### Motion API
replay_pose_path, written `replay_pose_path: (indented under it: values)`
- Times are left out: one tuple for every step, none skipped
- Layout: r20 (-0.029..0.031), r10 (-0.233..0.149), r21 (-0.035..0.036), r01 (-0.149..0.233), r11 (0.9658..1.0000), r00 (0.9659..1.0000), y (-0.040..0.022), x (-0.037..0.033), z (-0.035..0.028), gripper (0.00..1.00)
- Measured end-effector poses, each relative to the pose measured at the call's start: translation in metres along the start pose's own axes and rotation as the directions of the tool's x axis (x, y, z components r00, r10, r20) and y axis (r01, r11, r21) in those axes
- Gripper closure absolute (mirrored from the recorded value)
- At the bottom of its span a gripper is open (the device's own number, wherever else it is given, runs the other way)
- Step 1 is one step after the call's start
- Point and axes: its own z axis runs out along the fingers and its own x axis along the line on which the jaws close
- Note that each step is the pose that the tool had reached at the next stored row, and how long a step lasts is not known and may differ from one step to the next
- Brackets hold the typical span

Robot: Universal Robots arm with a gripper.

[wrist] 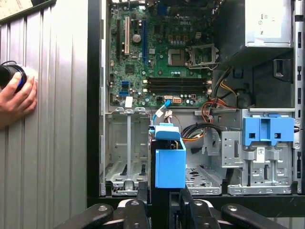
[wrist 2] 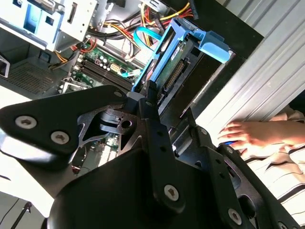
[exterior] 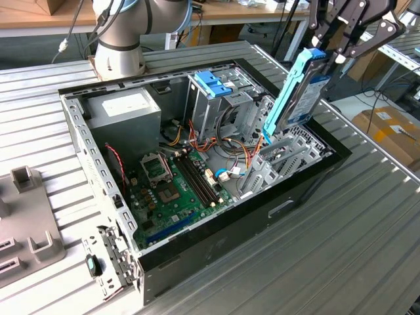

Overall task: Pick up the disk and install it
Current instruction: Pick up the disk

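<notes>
The disk (exterior: pixel 298 92) is a grey drive in a light-blue plastic carrier. It stands on end, tilted, over the side of the open computer case (exterior: pixel 308 177) at the exterior view's right. My gripper (exterior: pixel 328 52) is shut on its upper end. The disk's lower end hangs at about rim height above the empty metal drive bay (wrist: pixel 126 152). In the first wrist view the blue carrier (wrist: pixel 170 160) sits between my black fingers (wrist: pixel 143 191). The second wrist view shows the disk (wrist 2: pixel 174 62) edge-on, with its connector side showing.
Inside the case lie the green motherboard (exterior: pixel 170 190), coloured cables (exterior: pixel 230 147), a tall metal cage topped by a blue bracket (exterior: pixel 213 84) and the grey power-supply box (exterior: pixel 125 108). A person's hand (wrist: pixel 16 98) rests on the ribbed table beside the case. The arm's base (exterior: pixel 118 39) stands behind.
</notes>
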Motion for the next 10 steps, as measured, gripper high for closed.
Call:
replay_pose_path:
  values:
    - [0.0,0.0,0.0,0.0,1.0,1.0,0.0,0.0018,0.0,0.65]
    - [0.0001,0.0,0.0,0.0,1.0,1.0,0.0001,0.0037,0.0,0.65]
    - [0.0001,0.0,0.0,0.0,1.0,1.0,0.0001,0.0055,0.0,0.65]
    - [0.0,0.0,0.0,0.0,1.0,1.0,0.0001,0.0081,-0.0001,0.65]
    - [0.0,0.0,0.0,0.0,1.0,1.0,0.0001,0.0108,-0.0001,0.65]
    - [0.0,0.0,0.0,0.0,1.0,1.0,0.0002,0.0135,-0.0001,0.65]
    - [0.0001,0.0,0.0,0.0,1.0,1.0,0.0002,0.0155,-0.0001,0.65]
    - [0.0,0.0,0.0002,0.0,1.0,1.0,0.0008,0.0182,-0.0001,0.65]
    - [0.0,0.0,0.0009,0.0,1.0,1.0,0.002,0.0221,0.0004,0.65]
    - [0.0001,0.0,0.0012,0.0,1.0,1.0,0.0031,0.0229,0.0008,0.65]
